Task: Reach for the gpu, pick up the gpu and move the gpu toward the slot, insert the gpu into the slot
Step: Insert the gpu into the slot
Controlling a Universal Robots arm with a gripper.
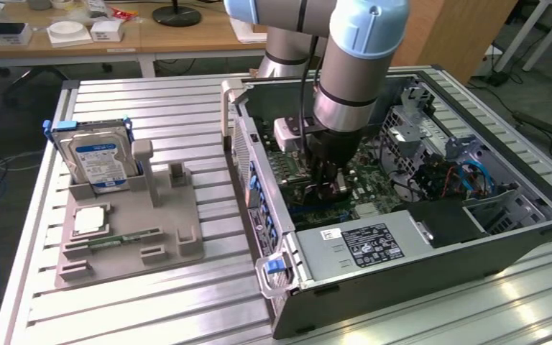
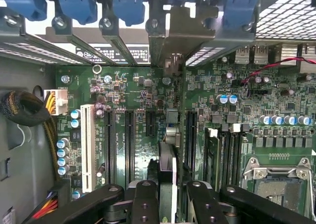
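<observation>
1. Green motherboard (image 2: 148,100) filled the floor of the open computer case (image 1: 506,215), which lay on the table (image 1: 190,100).
2. Inside the case, the hand (image 2: 168,204) was clamped on the gpu (image 2: 168,169), held edge-on between its black fingers (image 2: 143,199).
3. The card stood upright over the black expansion slots (image 2: 129,140), its silver bracket (image 2: 173,41) toward the case's rear wall.
4. A hard drive (image 1: 98,159) stood in the grey holder (image 1: 132,230) beside the case.

Open computer case (image 1: 430,237) on table (image 1: 161,100), exterior view's right; parts tray (image 1: 127,237) beside it at left, hard drive (image 1: 98,162) upright in tray; gripper (image 1: 326,188) inside case over motherboard (image 2: 133,91).
</observation>
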